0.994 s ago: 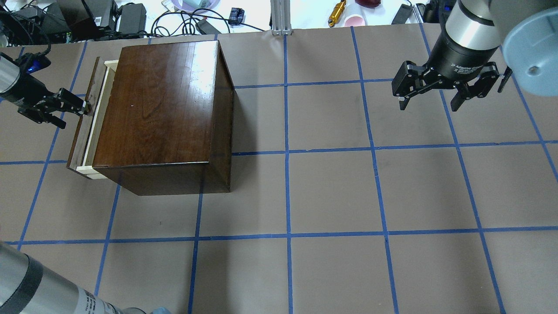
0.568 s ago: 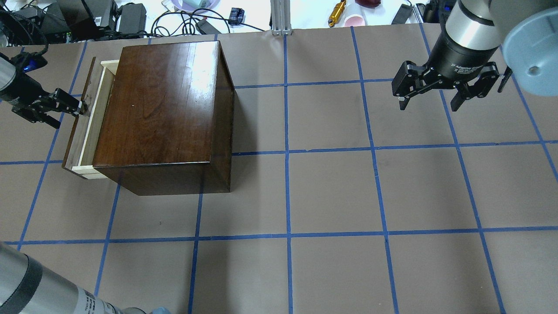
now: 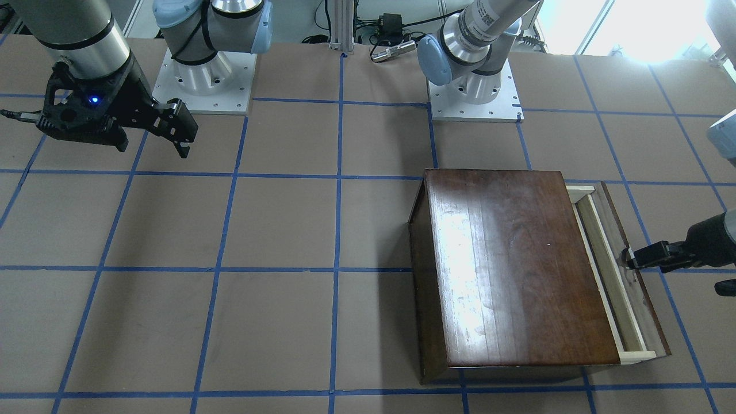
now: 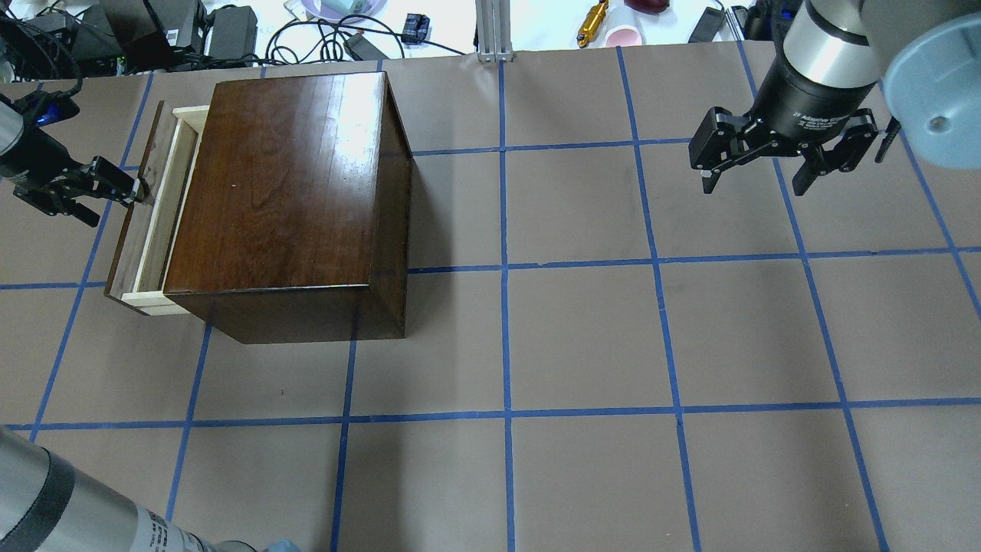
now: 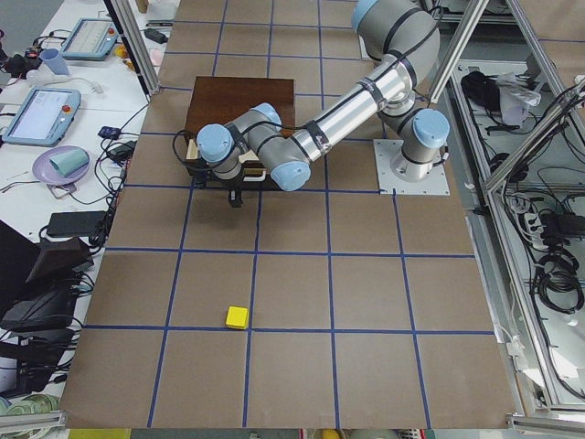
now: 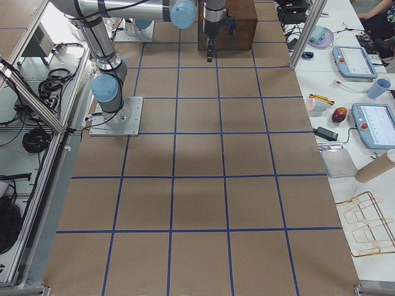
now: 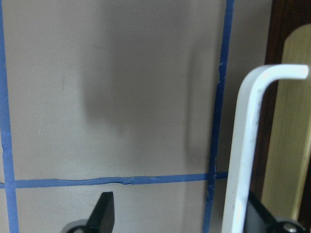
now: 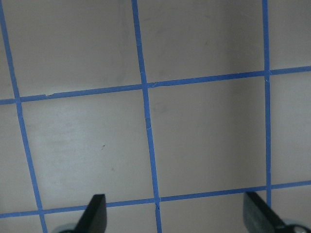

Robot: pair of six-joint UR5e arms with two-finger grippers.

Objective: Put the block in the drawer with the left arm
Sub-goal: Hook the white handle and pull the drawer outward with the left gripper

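Now, you have the brown paper-covered table with blue tape lines carrying the glossy dark-brown wooden box. Its shallow pale-wood drawer with the dark front panel stands partly out. The silver left arm reaches to that front. The left gripper has its 2 fingers apart, 1 against the white bent handle. The right gripper hangs wide open over the table, well apart from the box. The small bright yellow block lies on the table outside the drawer, well apart from both sets of jaws.

block: yel, on table | drawer: part-open, well apart
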